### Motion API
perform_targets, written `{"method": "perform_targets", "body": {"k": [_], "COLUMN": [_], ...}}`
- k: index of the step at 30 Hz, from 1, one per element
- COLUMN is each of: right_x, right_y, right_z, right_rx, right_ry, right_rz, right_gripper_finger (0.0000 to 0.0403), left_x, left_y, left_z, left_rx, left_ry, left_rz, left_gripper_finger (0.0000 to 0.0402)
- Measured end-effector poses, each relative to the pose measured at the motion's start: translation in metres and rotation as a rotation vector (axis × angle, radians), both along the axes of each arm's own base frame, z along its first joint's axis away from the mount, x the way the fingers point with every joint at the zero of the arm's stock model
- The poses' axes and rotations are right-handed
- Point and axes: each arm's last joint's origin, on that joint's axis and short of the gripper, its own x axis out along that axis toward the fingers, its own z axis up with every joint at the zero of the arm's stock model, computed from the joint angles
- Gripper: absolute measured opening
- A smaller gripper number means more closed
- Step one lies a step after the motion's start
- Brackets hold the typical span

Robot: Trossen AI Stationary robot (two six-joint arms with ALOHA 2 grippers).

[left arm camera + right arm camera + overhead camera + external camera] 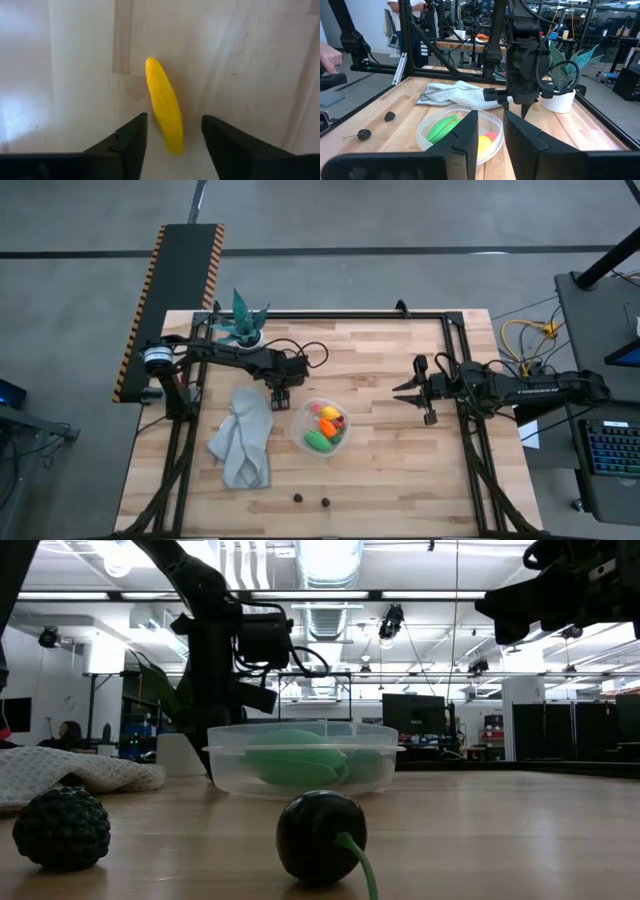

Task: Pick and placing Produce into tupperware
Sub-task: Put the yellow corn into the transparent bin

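Observation:
The clear round tupperware (322, 427) stands mid-table and holds a yellow, an orange, a red and a green piece; it also shows in the low view (305, 755). A long yellow produce piece (164, 105) lies flat on the wood. My left gripper (281, 397) points down over it, just left of the tupperware. It is open, with one finger on either side of the piece's near end, touching nothing. My right gripper (408, 392) is open and empty, right of the tupperware. Two dark pieces (298, 498) (325, 502) lie near the front edge.
A grey-green cloth (243, 437) lies crumpled left of the tupperware. A teal potted plant (243, 323) stands at the far left. A black frame (350, 313) runs round the table. In the low view, the dark stemmed piece (320, 835) and the bumpy piece (62, 828) lie close in front.

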Motion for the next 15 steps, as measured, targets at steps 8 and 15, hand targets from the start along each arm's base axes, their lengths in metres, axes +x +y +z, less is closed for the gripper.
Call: {"method": "perform_targets", "body": {"k": [8,15], "right_x": [0.0,0.0], "right_y": [0.0,0.0], "right_z": [0.0,-0.0005], "right_rx": [0.001,0.008], "right_ry": [0.0,0.006], "right_rz": [0.0,0.0], "right_gripper_finger": [0.0091,0.0084], "left_x": [-0.0013,-0.0009], "left_y": [-0.002,-0.0007], "left_z": [-0.004,0.0006], "left_rx": [-0.026,-0.016], "left_ry": [0.0,-0.003], "left_rz": [-0.116,-0.151], "left_gripper_finger": [0.0028,0.0005]}}
